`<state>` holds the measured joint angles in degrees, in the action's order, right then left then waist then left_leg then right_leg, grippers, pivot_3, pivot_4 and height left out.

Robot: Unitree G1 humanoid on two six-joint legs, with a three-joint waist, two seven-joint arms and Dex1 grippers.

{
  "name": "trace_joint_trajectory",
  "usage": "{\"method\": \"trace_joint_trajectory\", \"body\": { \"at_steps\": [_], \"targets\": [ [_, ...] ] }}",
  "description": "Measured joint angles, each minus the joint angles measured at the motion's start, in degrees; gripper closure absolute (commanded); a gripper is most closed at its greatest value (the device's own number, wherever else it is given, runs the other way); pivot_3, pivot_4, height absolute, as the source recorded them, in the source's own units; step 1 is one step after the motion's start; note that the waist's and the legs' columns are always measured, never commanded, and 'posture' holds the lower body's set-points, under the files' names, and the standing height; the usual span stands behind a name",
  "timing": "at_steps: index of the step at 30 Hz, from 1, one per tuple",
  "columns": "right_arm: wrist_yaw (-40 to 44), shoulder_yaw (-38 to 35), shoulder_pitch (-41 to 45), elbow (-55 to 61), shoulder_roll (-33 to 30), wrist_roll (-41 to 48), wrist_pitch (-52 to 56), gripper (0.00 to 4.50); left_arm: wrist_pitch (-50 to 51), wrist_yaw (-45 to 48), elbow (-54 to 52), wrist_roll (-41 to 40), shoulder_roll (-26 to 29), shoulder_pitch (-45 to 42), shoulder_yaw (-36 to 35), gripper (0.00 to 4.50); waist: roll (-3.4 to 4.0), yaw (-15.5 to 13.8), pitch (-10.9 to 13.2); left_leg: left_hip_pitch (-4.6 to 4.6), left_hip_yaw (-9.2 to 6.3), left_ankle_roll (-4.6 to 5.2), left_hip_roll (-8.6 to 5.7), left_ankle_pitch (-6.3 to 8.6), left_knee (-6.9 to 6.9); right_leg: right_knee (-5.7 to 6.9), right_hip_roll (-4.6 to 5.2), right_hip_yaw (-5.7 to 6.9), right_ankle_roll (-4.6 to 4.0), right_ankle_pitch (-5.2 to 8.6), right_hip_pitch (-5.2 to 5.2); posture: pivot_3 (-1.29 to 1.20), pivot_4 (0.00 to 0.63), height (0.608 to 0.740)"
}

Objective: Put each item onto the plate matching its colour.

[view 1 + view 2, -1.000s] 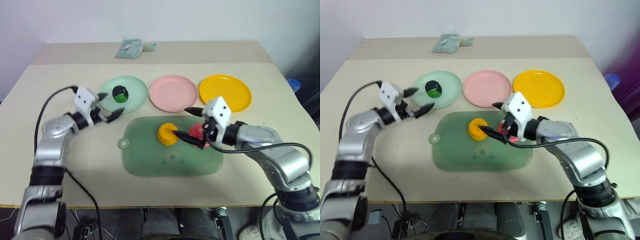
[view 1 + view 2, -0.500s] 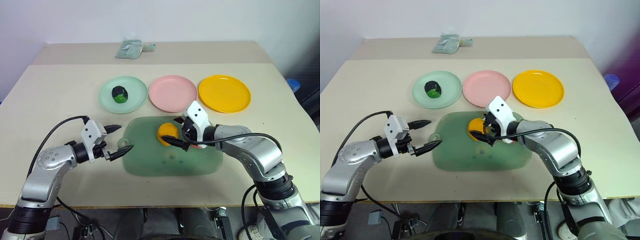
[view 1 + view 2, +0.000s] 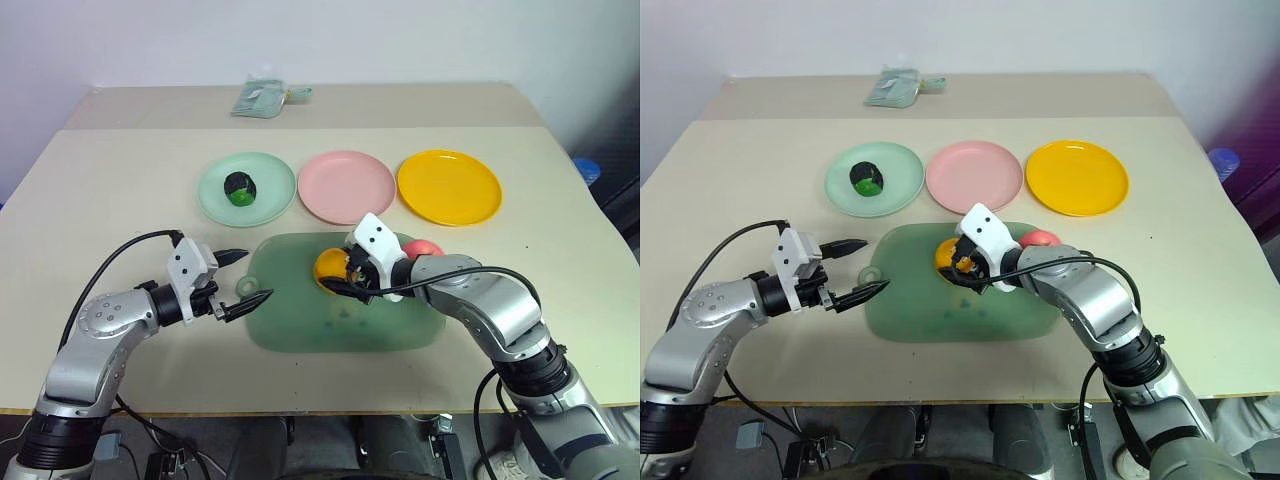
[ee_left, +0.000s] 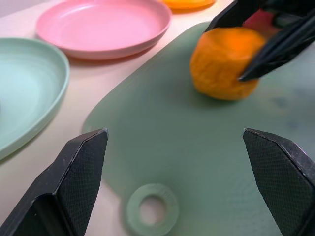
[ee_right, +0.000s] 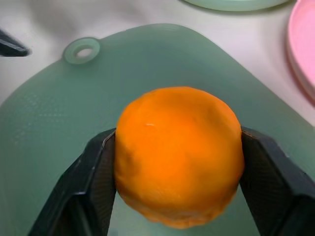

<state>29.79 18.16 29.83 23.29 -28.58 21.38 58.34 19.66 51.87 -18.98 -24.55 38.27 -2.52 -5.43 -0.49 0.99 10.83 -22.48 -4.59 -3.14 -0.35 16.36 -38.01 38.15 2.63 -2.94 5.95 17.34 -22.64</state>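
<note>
Right wrist view has the two black fingers (image 5: 93, 191) pressed against either side of the orange fruit (image 5: 179, 155), which sits on the green board (image 5: 49, 123). From the head camera, the right gripper (image 3: 347, 272) clamps that fruit near the far middle of the board, and the pink-red apple (image 3: 420, 248) lies just to its right, partly hidden behind the arm. The left gripper (image 3: 242, 277) hovers at the left edge of the board beside the ring tab (image 3: 246, 288), its fingers spread wide with nothing between them. Beyond the board, three plates stand in a row on the table (image 3: 120, 190): the mint green plate (image 3: 270, 195) on the left, the pink plate (image 3: 347, 186) in the middle, the yellow plate (image 3: 449, 186) on the right. The dark green ball (image 3: 239, 187) rests on the mint green plate; the pink and yellow plates carry nothing. A small greenish packet (image 3: 262, 98) lies at the far side of the table.
</note>
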Motion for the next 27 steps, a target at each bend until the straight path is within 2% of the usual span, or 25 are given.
{"method": "trace_joint_trajectory", "body": {
  "at_steps": [3, 8, 11, 15, 17, 19, 23, 27],
  "targets": [
    [0.75, -1.35, 0.49, 0.20, -0.51, 0.41, 0.53, 1.70, -0.03, 0.83, -0.02, -0.03, 0.03, 1.01, -0.01, 0.00, 0.01, 0.00, 0.01, -0.01, 0.00, 0.00, 0.00, 0.00, 0.00, 0.00, 0.00, 0.00, 0.00, 0.00, -0.02, 0.00, 0.150, 0.740],
    [0.20, -12.76, 7.57, -1.36, -1.15, 3.24, 1.24, 1.70, -0.71, 3.46, -0.41, -1.18, 0.30, 3.94, 0.00, 0.00, 0.06, 0.00, 0.03, 0.00, 0.00, 0.00, 0.03, 0.00, 0.04, -0.01, -0.03, 0.00, -0.01, 0.00, -0.02, 0.00, 0.150, 0.740],
    [-4.35, -16.97, 11.79, -12.40, -1.84, -0.56, -1.56, 1.70, -2.37, 4.86, -0.42, -1.08, 0.08, 5.20, 0.69, 0.00, 0.03, -0.12, 0.02, 0.01, 0.06, 0.00, -0.01, 0.00, 0.04, -0.04, 0.02, -0.01, -0.02, 0.00, 0.01, 0.00, 0.150, 0.740],
    [-7.22, -17.48, 14.28, -30.25, -3.94, -7.16, -9.41, 1.70, -4.44, 5.42, -0.19, -0.58, -1.42, 5.79, 2.67, 0.00, 0.04, -0.09, 0.02, -0.04, 0.16, 0.03, -0.02, 0.01, 0.07, -0.07, 0.04, -0.05, -0.02, 0.00, -0.07, 0.00, 0.150, 0.740],
    [-7.57, -17.46, 15.39, -37.82, -3.30, -8.85, -13.47, 0.66, -5.44, 5.37, 0.35, 0.10, -1.96, 5.50, 3.38, 0.00, 0.09, 0.27, 0.06, -0.04, 0.27, 0.02, 0.00, 0.01, 0.13, -0.05, 0.00, -0.12, -0.02, 0.00, -0.15, 0.00, 0.150, 0.740],
    [-8.43, -17.46, 16.34, -43.34, -2.92, -10.51, -17.19, 0.02, -5.89, 5.35, 0.41, 0.28, -2.45, 5.46, 4.17, 0.00, 0.11, 0.67, 0.06, -0.04, 0.30, 0.02, 0.02, 0.01, 0.14, -0.03, -0.03, -0.16, -0.02, 0.00, -0.19, 0.00, 0.150, 0.740],
    [-6.66, -18.42, 16.59, -43.81, -2.90, -10.93, -21.21, 0.02, -7.12, 4.77, 0.51, 0.36, -2.66, 6.24, 4.28, 0.00, 0.12, 1.52, 0.07, -0.05, 0.28, 0.03, 0.06, 0.02, 0.15, -0.02, -0.03, -0.18, -0.01, 0.00, -0.18, 0.00, 0.150, 0.740],
    [2.26, -21.93, 10.71, -31.76, -6.13, -4.90, -21.46, 0.02, -7.95, 4.19, 0.64, 0.38, -2.80, 7.19, 4.18, 0.00, 0.12, 1.13, 0.07, -0.06, 0.15, 0.06, 0.05, 0.03, 0.15, -0.07, -0.02, -0.10, -0.01, 0.00, -0.11, 0.00, 0.150, 0.740]
  ]
}}
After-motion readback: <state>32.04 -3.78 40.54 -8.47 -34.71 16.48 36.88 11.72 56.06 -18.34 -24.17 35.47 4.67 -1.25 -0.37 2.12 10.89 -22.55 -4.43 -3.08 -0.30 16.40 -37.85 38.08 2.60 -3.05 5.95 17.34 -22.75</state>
